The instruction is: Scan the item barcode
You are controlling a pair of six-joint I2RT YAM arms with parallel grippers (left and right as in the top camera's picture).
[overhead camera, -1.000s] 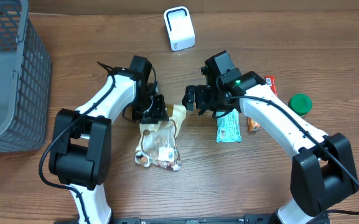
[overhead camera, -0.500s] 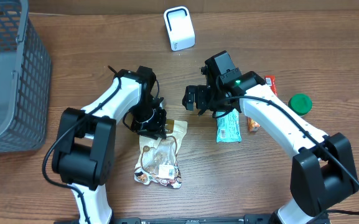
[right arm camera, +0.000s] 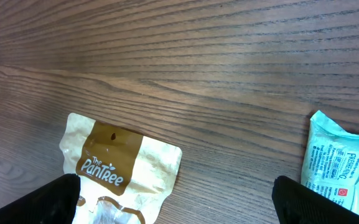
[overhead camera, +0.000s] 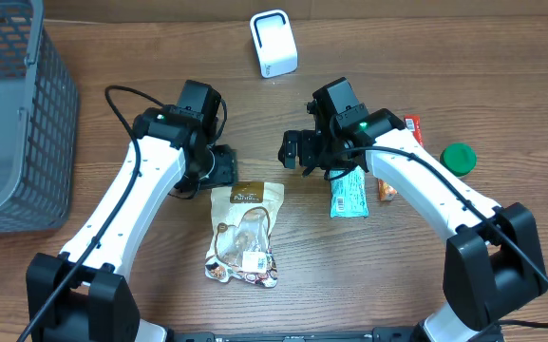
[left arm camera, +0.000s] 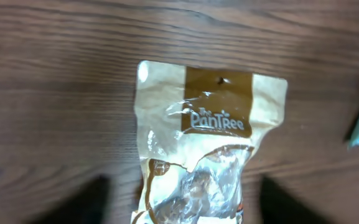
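Pouch flat; left gripper seemingly wide

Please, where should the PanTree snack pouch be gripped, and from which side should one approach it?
Probably the brown header band at the pouch's far end, coming down from above. The pouch lies flat on the table; that band looks thin and empty, whereas the clear part below it bulges with contents.

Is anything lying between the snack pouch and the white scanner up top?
Nothing on the table between snack pouch and white scanner; left gripper and right gripper flank that path.
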